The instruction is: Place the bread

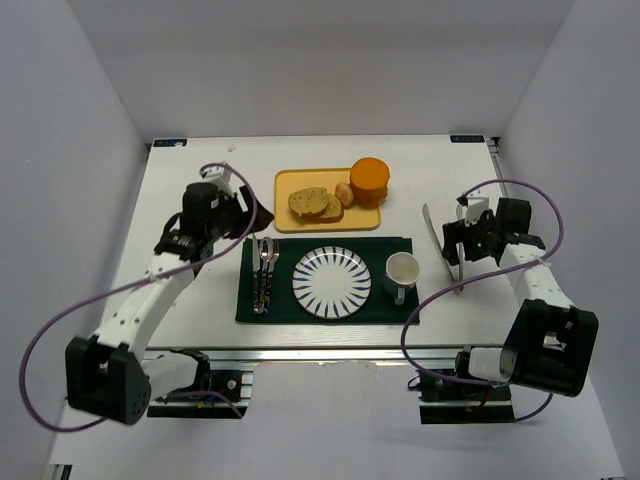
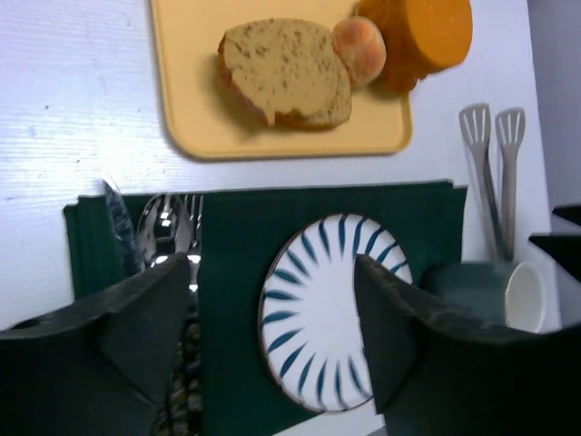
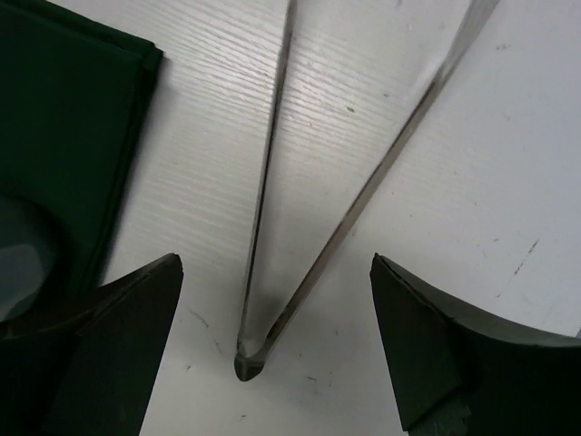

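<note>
Two tan speckled bread slices (image 1: 316, 204) lie overlapping on a yellow tray (image 1: 290, 222) at the table's back middle. They also show in the left wrist view (image 2: 283, 68). A striped plate (image 1: 332, 282) sits on a dark green mat (image 1: 385, 305) in front of the tray. My left gripper (image 1: 254, 213) is open and empty, hovering left of the tray, above the mat's far left corner. In its wrist view (image 2: 272, 272) it looks down on the plate (image 2: 318, 309). My right gripper (image 1: 452, 246) is open around the hinge end of metal tongs (image 3: 261, 213), not touching them.
A small round bun (image 1: 344, 193) and a thick orange cylinder (image 1: 369, 180) stand on the tray's right side. Cutlery (image 1: 263, 275) lies on the mat's left. A cup (image 1: 401, 272) stands right of the plate. The tongs (image 1: 440, 245) lie on the table right of the mat.
</note>
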Controlling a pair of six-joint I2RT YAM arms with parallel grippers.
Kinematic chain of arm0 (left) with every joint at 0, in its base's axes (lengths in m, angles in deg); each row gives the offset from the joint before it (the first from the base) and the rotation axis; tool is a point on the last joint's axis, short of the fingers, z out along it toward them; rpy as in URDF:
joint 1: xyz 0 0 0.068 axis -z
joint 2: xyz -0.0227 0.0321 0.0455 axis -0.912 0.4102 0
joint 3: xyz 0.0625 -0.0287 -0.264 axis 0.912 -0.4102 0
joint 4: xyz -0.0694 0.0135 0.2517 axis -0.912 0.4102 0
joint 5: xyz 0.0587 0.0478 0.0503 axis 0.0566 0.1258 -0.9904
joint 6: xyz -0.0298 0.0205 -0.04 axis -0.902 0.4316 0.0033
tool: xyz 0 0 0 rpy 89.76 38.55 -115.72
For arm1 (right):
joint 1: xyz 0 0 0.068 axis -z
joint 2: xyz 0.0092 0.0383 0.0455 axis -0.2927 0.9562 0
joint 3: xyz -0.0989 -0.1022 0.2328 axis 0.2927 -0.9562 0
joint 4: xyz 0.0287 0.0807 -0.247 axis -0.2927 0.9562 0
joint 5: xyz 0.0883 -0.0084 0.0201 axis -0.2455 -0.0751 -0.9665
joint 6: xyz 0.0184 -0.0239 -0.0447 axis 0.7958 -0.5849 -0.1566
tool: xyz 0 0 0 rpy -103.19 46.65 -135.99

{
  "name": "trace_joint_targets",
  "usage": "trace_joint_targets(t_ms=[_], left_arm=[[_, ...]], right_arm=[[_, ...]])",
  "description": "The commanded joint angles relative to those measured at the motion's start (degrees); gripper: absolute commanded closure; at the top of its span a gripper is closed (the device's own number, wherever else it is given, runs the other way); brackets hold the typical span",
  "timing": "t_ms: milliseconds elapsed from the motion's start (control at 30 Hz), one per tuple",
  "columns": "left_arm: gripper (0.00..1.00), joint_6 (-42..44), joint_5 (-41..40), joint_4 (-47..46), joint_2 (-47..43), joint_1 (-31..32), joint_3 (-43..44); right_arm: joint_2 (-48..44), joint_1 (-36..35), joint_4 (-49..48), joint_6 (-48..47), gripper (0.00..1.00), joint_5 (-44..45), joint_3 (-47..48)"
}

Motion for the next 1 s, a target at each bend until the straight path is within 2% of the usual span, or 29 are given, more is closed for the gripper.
trace_joint_targets(t_ms=[0,200,400,600,800,867,900,967], left_arm=[[0.15,-1.3,-1.0,1.5,-8.0,-0.2,-4.4],[0.12,-4.2,-1.3,2.7,-18.0,-0.2,-12.1],[0.12,-5.3,-1.9,3.8,-20.9,-0.2,-13.6],[0.12,-5.2,-2.6,5.8,-21.1,-0.2,-12.8],[0.12,-6.0,-2.9,5.8,-22.1,-0.2,-13.5],[0.12,-6.1,-3.2,6.1,-22.3,-0.1,-13.5],[0.12,-6.2,-3.3,6.2,-22.4,-0.2,-13.5],[0.12,-6.2,-3.5,6.4,-22.7,-0.2,-13.6]], right_arm=[[0.7,-0.2,-3.6,1.8,0.11,5.5,-1.2],[2.2,-5.4,-10.0,4.2,0.11,16.6,-5.1],[7.3,-5.5,-11.8,7.8,0.11,17.1,-4.8],[12.2,-5.5,-13.2,9.2,0.20,15.4,-3.8],[16.0,-5.6,-13.8,9.2,0.35,14.0,-2.1],[15.8,-5.4,-13.9,8.5,0.47,13.9,-2.3],[15.3,-5.2,-13.9,8.3,0.58,13.7,-2.1],[14.7,-5.1,-13.8,7.9,0.68,13.2,-1.7]])
